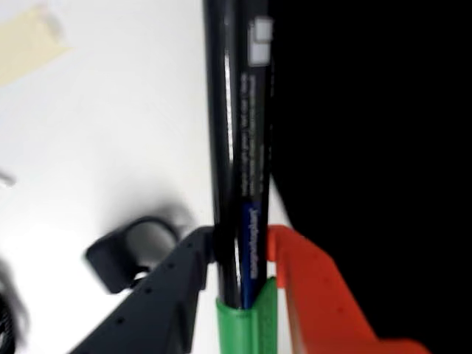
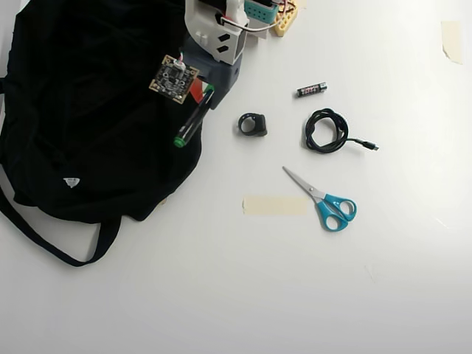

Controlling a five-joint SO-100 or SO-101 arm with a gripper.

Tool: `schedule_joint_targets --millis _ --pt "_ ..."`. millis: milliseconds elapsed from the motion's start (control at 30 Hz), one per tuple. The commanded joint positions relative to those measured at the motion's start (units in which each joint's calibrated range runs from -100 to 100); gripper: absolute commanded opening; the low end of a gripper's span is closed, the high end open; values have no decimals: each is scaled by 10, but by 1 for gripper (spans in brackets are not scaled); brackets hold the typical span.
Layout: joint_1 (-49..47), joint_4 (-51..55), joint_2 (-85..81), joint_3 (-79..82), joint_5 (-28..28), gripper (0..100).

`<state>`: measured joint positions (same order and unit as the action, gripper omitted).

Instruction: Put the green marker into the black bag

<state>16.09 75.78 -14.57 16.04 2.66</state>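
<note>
My gripper [image 1: 237, 237] is shut on the green marker [image 1: 247, 147], with the dark grey finger on the left and the orange finger on the right. The marker has a dark barrel, and its green cap sits between the fingers. In the overhead view the gripper [image 2: 200, 92] holds the marker [image 2: 192, 118] slanted over the right edge of the black bag [image 2: 88, 110], the small green end pointing down-left over the fabric. The bag fills the right side of the wrist view [image 1: 369, 147]. I cannot tell the marker's height above the bag.
A small black ring-shaped clip [image 2: 253, 124] lies just right of the bag, also in the wrist view [image 1: 133, 254]. Further right are a battery [image 2: 311, 89], a coiled black cable [image 2: 327, 131], blue-handled scissors [image 2: 324, 199] and a tape strip [image 2: 275, 205]. The arm's base [image 2: 221, 37] stands at the top.
</note>
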Motion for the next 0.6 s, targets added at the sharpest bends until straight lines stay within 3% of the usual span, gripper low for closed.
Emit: schedule_joint_targets --millis 0,400,567 --pt "42 -8 -25 -11 -3 2" --pt "155 -32 -24 -14 0 2" --pt "230 -100 -14 -5 4 2"
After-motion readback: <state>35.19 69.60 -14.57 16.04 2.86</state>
